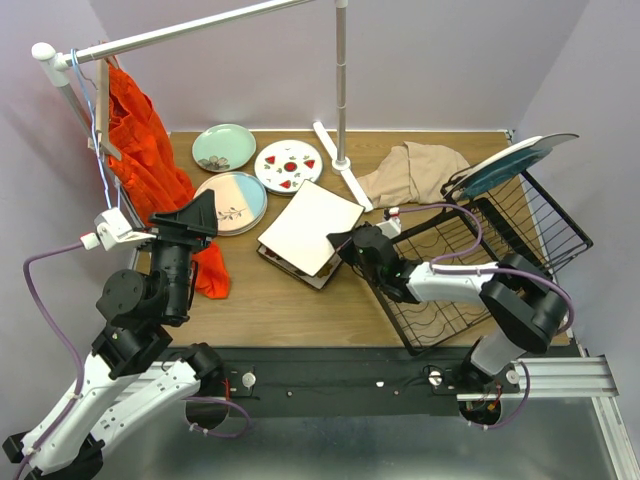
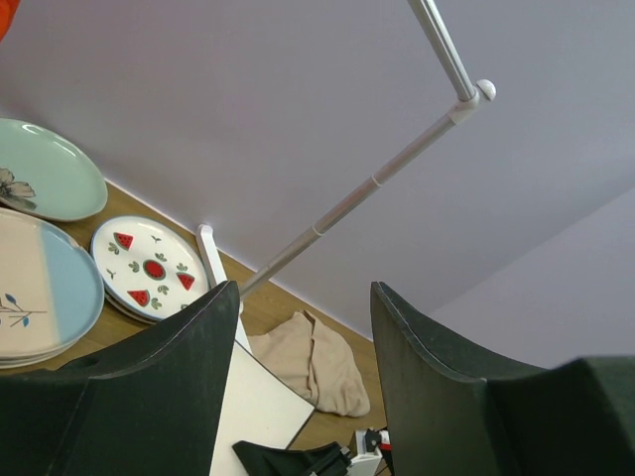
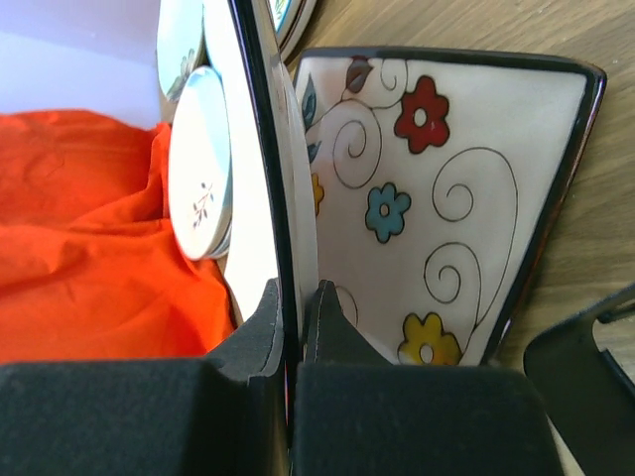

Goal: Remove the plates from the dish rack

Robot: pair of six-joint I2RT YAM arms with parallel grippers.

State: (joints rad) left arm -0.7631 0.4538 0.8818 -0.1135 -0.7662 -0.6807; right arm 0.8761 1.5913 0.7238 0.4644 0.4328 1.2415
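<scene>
Wooden tabletop point(image 1: 270, 300) under lilac walls, with dish rack point(image 1: 540, 220) at the right and white clothes rail point(image 1: 200, 30) across the back. Pinching the near rim of a plain white square plate point(image 1: 310, 227) with the right gripper point(image 3: 298, 297), closed tight on that thin edge. Seen from the right wrist as tilted almost edge-on, over a floral square plate point(image 3: 437, 198) lying flat on the wood; cannot tell whether the far edge touches it. Left gripper point(image 2: 303, 327) spread wide, holding nothing, raised beside an orange cloth point(image 1: 145, 150). Already out on the table, well apart from the rack: pale green plate point(image 1: 223, 147), red-spotted plate point(image 1: 288, 166), pink-and-blue plate point(image 1: 230, 203). Left in the rack: a few plates, one of them teal, standing upright at the far end. Judged as glazed ceramic: stiff, fairly heavy for a rim pinch, slick, easy to chip. Likely to swing or slide in so narrow a hold, so best lowered slowly and laid flat on the floral one, without knocking edge against edge. For the teal one, probably best taken at the top of the exposed rim, gripped deep enough to bite past the lip, then lifted straight up clear of the wires before any turning.
</scene>
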